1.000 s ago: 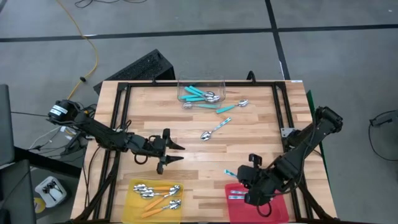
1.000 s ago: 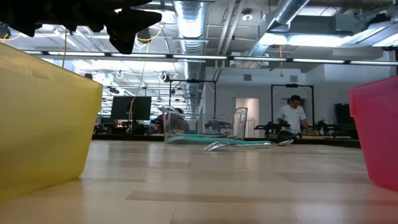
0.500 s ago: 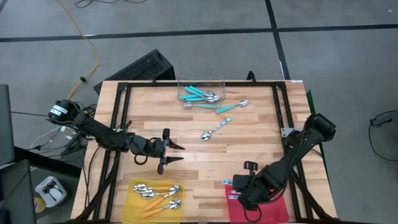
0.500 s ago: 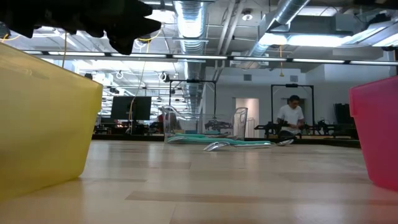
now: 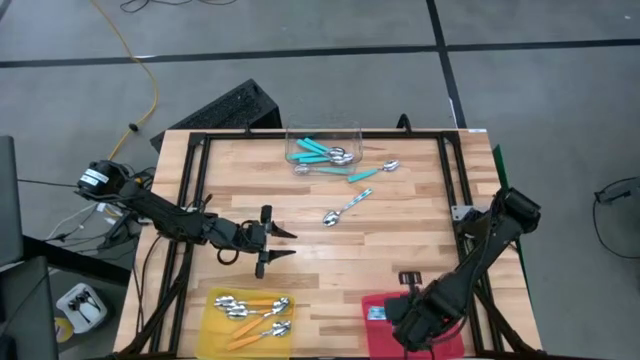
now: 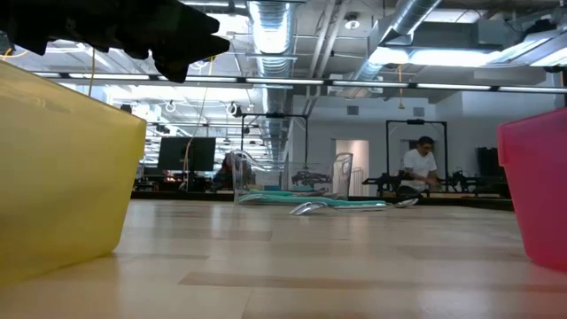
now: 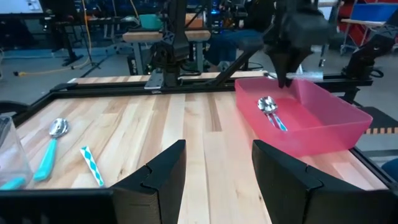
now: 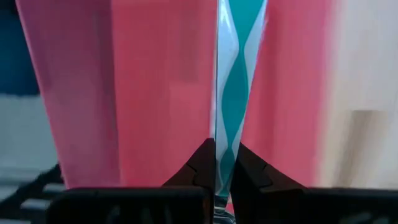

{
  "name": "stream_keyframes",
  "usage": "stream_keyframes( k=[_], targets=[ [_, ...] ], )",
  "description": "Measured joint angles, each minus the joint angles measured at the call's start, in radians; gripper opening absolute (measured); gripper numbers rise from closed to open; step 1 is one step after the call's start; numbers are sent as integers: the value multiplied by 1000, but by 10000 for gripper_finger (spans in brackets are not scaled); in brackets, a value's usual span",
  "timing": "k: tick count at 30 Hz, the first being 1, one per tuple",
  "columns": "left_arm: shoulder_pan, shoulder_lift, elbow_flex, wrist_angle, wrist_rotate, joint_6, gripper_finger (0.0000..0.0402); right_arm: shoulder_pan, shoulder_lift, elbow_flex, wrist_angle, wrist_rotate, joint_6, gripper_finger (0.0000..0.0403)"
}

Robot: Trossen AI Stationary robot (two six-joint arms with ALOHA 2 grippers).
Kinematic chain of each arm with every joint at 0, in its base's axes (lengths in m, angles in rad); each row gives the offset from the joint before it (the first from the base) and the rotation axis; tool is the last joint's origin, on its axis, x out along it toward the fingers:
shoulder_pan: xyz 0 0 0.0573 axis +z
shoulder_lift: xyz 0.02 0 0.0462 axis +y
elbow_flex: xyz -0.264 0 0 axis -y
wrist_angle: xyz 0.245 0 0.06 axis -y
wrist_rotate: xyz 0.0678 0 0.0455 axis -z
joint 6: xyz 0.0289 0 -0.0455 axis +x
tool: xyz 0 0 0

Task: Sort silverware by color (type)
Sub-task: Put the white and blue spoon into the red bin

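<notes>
1. Teal-and-white patterned spoon handle (image 8: 231, 93) is pinched between the nearly closed fingers of the right gripper (image 5: 408, 322), which hangs over the red tray (image 5: 377, 331) at the table's near right corner.
2. Inside that red tray lie two spoons with teal-and-white patterned handles, bowls up.
3. The left gripper (image 7: 214, 174) hovers over the middle-left of the wooden table (image 5: 320, 250), its fingers spread apart and holding nothing.
4. The yellow tray (image 5: 217, 331) at the near left holds several orange-handled spoons (image 5: 255, 313).
5. More teal spoons sit in the clear plastic tub (image 5: 322, 146) at the far edge; another teal spoon (image 5: 373, 172) and a silver spoon (image 5: 345, 207) lie on the wood just beside it.
6. No readable writing or brand shows on any item.
</notes>
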Motion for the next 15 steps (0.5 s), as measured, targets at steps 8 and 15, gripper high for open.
stream_keyframes(
  k=[8, 15],
  targets=[
    [0, 0, 0, 1, -34, -10, 167, 28, 108, 0, 20, -124, -2, 45],
    [0, 0, 0, 2, -38, -15, 167, 45, 141, 0, 113, -147, 6, 45]
  ],
)
